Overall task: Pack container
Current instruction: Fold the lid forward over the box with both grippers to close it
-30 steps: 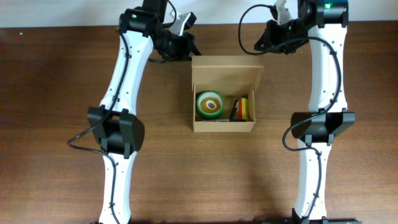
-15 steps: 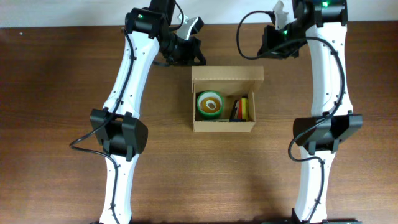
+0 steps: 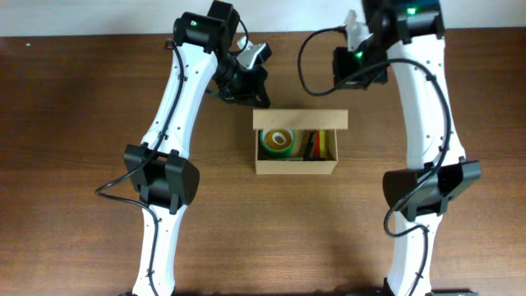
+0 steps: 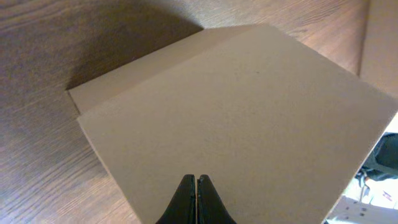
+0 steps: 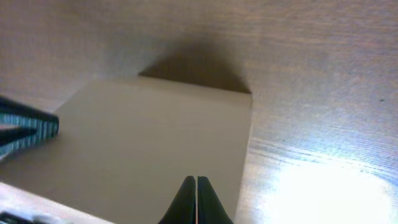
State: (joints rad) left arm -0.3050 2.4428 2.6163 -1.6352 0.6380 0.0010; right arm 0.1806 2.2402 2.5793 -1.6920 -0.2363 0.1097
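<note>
While left gripper (image 4: 196, 181) and right gripper (image 5: 196, 181) are clenched, the container (image 3: 296, 167) holds a green roll (image 3: 278, 141) and red-yellow items (image 3: 319, 145).

Dark wood-grain table (image 3: 66, 123), pale strip of wall (image 3: 82, 16) along its far edge.

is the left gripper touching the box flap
Cannot tell. In the left wrist view the shut left gripper points at the container flap, neither gap nor contact plainly visible; overhead does not settle it.
</note>
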